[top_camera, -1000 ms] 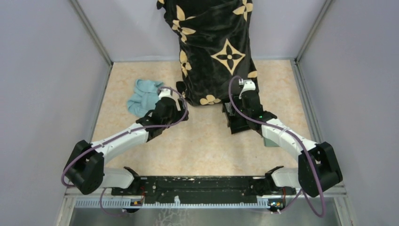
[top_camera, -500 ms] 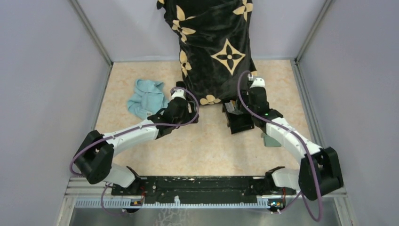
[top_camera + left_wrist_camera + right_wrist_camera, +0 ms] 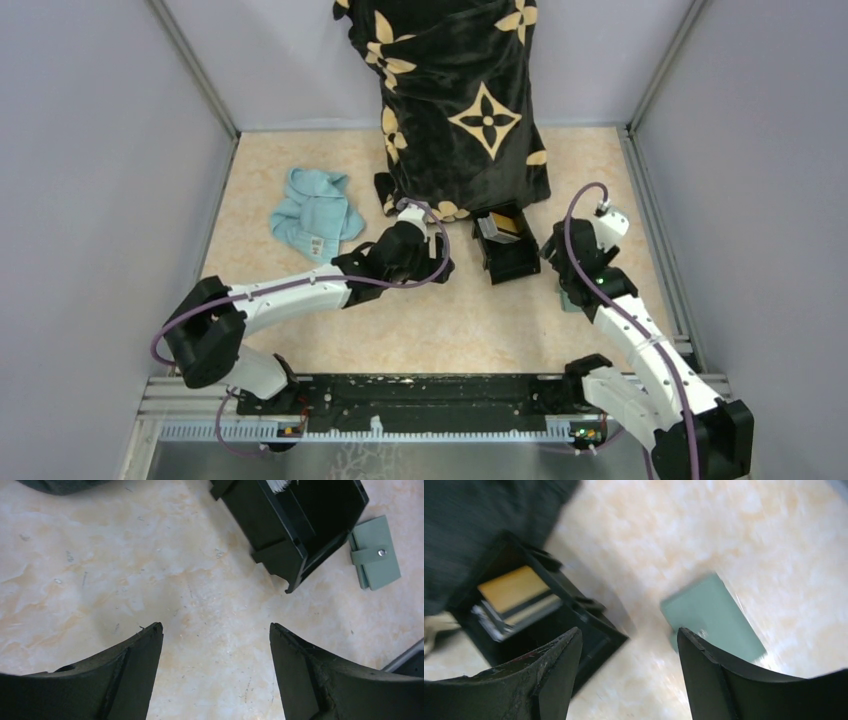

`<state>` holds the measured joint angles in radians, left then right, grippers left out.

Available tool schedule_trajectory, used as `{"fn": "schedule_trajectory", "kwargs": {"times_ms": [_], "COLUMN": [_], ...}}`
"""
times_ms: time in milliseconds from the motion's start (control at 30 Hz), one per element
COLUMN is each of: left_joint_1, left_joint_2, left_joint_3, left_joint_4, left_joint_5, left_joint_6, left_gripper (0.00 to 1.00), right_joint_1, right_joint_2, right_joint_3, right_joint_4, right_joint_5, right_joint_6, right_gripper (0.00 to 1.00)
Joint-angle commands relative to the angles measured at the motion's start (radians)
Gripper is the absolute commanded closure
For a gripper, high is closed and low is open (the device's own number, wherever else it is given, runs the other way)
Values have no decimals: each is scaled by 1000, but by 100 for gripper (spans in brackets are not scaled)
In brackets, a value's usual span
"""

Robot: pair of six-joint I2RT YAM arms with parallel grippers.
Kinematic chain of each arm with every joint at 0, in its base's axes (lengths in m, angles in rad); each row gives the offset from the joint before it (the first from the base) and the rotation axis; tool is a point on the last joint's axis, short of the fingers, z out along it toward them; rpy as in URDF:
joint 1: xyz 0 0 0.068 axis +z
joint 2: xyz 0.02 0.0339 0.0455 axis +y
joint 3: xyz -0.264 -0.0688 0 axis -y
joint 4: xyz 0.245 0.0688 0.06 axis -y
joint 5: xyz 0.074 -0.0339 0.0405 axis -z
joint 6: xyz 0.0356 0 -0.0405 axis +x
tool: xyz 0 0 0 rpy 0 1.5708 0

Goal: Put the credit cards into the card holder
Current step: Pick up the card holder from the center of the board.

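**Both hands empty, cards sitting in the box**

Clutter first: a big black cloth w/ tan flower print (image 3: 460, 100) hangs at the far side, its hem right behind the black box (image 3: 512, 258). A light blue cloth (image 3: 313, 212) is bunched up far-left, well apart from the rest. Grey walls (image 3: 100, 150) close in on both sides, so the open room is the bare table (image 3: 440, 320) in the mid and near part.

The credit cards (image 3: 513, 587) are inside the box, tan-orange one showing, paler edges beside it. The card holder (image 3: 376, 552) lies flat just right of the box w/ its strap snapped shut. From above my right arm covers part of it.

Left hand (image 3: 215, 627) is spread wide over bare table w/ nothing between the fingers, box ahead to its right. Right hand (image 3: 629, 632) is spread and empty too, above the box and card holder. That view is blurry.
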<state>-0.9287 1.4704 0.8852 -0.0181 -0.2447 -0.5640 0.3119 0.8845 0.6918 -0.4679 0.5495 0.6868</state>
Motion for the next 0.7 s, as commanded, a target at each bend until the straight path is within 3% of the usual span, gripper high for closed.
{"fn": "schedule_trajectory", "kwargs": {"times_ms": [0, 333, 667], "left_joint_1": [-28, -44, -44], "left_joint_2": [-4, -39, -95], "left_joint_3": [16, -18, -70], "left_joint_4": [45, 55, 64], "left_joint_5": [47, 103, 101], "left_joint_6": [3, 6, 0], "left_gripper": [16, 16, 16], "right_joint_1": [-4, -17, -108], "right_joint_2": [-80, -87, -8], "right_joint_3": [-48, -124, -191], "right_joint_4": [-174, -197, -31], "right_joint_5": [30, 51, 11], "right_joint_6": [209, 328, 313], "right_gripper": [29, 29, 31]}}
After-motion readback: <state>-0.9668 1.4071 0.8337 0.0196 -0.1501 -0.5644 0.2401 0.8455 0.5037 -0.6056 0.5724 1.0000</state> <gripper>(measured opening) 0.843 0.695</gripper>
